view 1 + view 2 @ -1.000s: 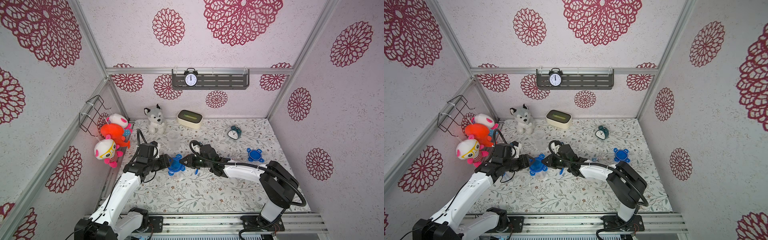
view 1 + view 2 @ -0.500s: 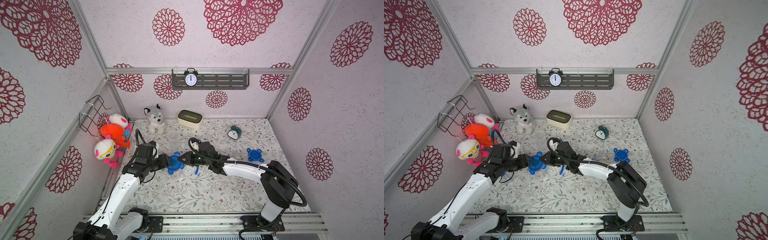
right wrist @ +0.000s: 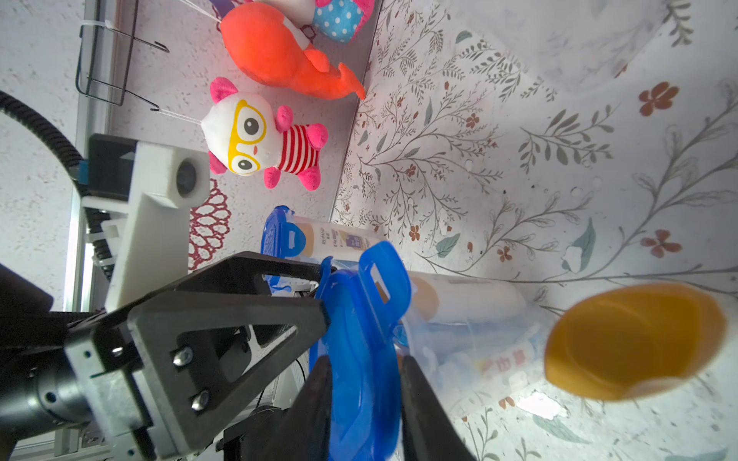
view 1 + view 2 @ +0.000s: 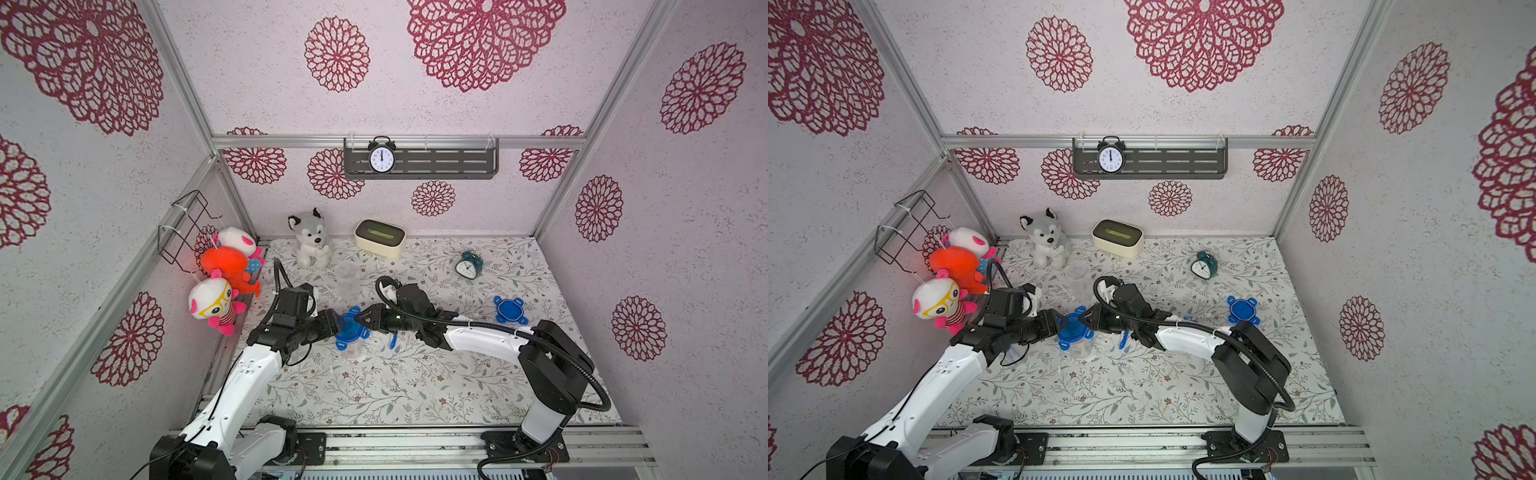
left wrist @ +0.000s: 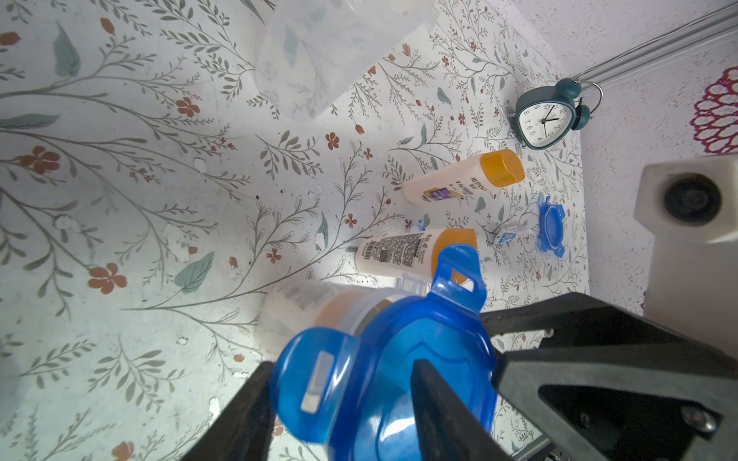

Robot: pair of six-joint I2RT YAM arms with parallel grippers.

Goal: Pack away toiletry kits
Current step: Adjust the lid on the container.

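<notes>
In both top views the left end effector [image 4: 337, 326] and right end effector [image 4: 360, 321] meet over the table [image 4: 415, 390] at a clear cup [image 4: 353, 353] under a blue lid [image 4: 351, 331]; sealing probably wants the cup steadied and each tab pressed home, while a second clear cup [image 4: 347, 276] looks empty. The left wrist view shows left fingers [image 5: 255, 407] half spread about the lid, grip uncertain, an orange-capped bottle [image 5: 331, 307] inside. The right wrist view shows right fingers [image 3: 417, 403] narrow across the lid's edge, pinch uncertain, what looks like a toothpaste tube [image 3: 503, 359] inside too.
</notes>
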